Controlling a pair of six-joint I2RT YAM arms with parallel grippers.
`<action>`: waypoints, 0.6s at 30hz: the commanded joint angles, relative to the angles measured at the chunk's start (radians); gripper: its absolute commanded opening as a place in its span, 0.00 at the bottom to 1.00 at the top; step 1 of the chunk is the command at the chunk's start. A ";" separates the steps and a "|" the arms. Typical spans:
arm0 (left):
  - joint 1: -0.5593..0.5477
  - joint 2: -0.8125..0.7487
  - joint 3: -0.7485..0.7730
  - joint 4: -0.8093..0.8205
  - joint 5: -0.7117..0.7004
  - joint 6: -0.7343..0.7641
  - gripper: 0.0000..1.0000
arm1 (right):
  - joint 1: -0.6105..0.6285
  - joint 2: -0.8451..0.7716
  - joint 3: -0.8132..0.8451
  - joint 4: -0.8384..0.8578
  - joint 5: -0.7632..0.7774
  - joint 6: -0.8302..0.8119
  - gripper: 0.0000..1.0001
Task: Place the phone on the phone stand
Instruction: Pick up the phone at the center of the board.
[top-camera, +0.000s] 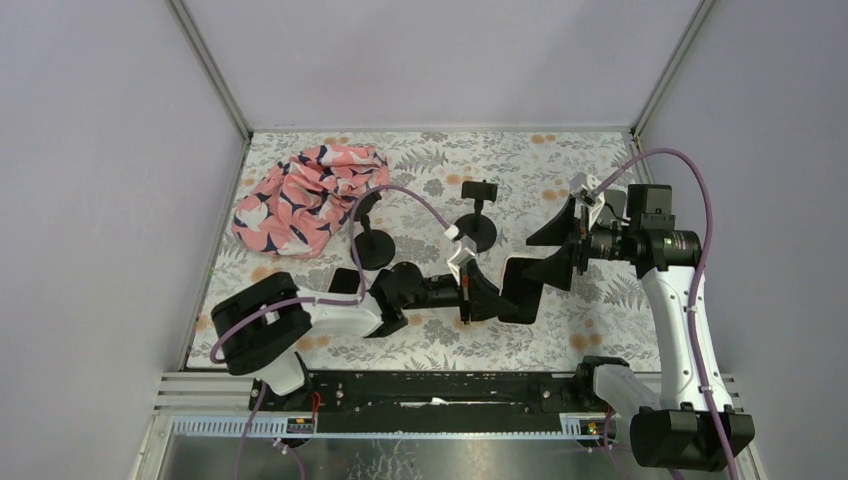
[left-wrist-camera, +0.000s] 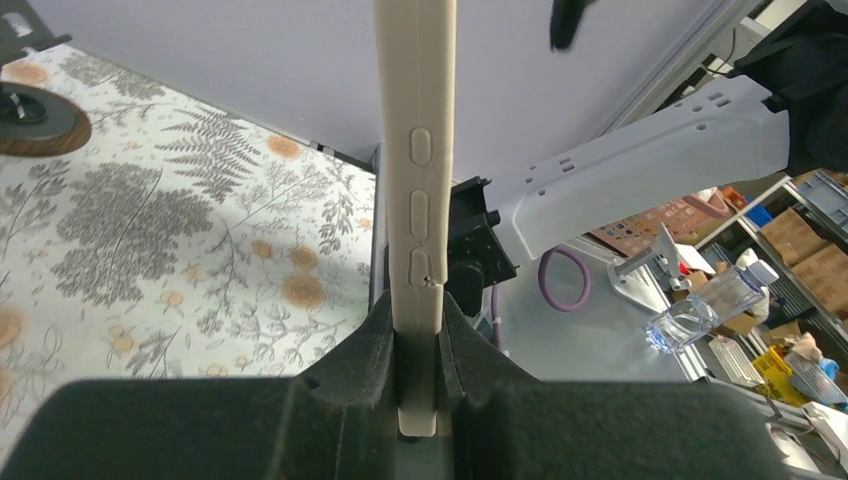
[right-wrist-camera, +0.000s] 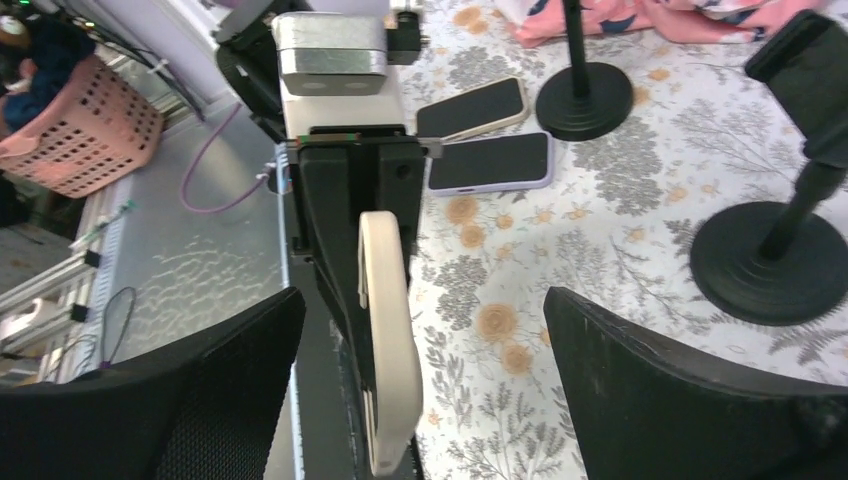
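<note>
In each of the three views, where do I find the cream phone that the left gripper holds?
Top external: phone just right of centre.
Left wrist: phone upright in the middle, edge-on.
Right wrist: phone lower centre, edge-on.
Shared landmark: floral table cover, in all three.

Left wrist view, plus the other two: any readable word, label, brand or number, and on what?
None can be read.
The cream phone clamped in the left gripper shows only unmarked side buttons.
Any print on the cardboard boxes behind it, left wrist view, is too blurred.
</note>
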 joint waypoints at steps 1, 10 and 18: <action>0.005 -0.084 -0.075 0.110 -0.081 0.001 0.00 | -0.005 -0.055 -0.006 0.164 0.094 0.167 1.00; 0.013 -0.210 -0.206 0.050 -0.129 0.025 0.00 | -0.233 -0.076 0.020 0.340 0.336 0.396 1.00; 0.013 -0.379 -0.260 -0.109 -0.144 0.096 0.00 | -0.238 -0.001 -0.118 0.601 1.094 0.629 1.00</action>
